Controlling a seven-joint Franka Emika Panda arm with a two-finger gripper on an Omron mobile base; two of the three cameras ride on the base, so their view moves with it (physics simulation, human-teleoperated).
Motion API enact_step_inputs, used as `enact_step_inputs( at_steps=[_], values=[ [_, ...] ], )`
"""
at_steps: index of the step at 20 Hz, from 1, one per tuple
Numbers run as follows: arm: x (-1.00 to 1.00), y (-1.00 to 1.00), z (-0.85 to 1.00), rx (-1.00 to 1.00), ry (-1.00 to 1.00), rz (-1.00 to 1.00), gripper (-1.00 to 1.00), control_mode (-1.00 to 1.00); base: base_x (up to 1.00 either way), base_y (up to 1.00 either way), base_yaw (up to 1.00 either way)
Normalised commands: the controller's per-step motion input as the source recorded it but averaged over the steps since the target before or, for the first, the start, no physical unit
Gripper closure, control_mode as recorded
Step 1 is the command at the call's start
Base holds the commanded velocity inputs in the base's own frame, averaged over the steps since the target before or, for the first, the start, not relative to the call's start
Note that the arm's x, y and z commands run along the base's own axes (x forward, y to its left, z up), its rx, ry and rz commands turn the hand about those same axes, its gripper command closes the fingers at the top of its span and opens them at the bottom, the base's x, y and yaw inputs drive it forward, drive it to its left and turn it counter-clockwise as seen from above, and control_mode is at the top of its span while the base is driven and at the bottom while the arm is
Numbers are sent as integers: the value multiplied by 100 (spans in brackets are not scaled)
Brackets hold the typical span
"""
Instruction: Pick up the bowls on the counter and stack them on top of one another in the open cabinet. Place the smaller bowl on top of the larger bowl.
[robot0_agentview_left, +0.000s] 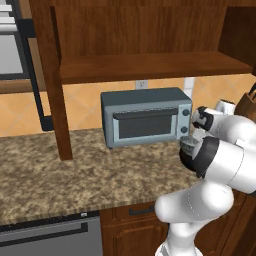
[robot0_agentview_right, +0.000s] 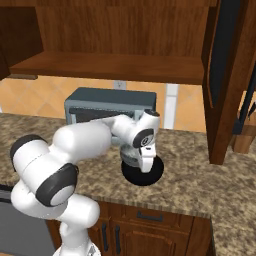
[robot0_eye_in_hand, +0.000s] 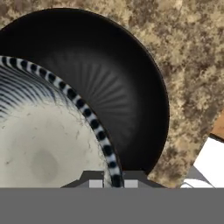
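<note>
The arm folds forward, wrist bent down — the hand (robot0_agentview_right: 146, 167) points downward, fingertips (robot0_eye_in_hand: 96, 180) closed together.

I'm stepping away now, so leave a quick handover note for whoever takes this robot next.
Gripper: shut on the small grey bowl's rim, one fingertip on each side.
Small grey bowl: held over the black bowl, which sits on the counter in front of the toaster oven.
Done: grey bowl gripped.
Left: both bowls into the open cabinet, black first, grey on top.
</note>
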Motion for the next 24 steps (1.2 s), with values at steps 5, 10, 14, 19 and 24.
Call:
enact_step_inputs(
  at_steps=[5, 10, 14, 19, 24],
  values=[
    [0, -32, -41, -19, -4, 0, 100, -100, 0, 0, 0],
    [13, -4, -34, -11, 0, 0, -100, -100, 0, 0, 0],
    [8, 0, 1, 0, -2, 0, -100, -100, 0, 0, 0],
    [-19, -48, 90, 16, 9, 0, -100, -100, 0, 0, 0],
    [-6, -38, 23, 5, 21, 6, -100, -100, 0, 0, 0]
  ],
)
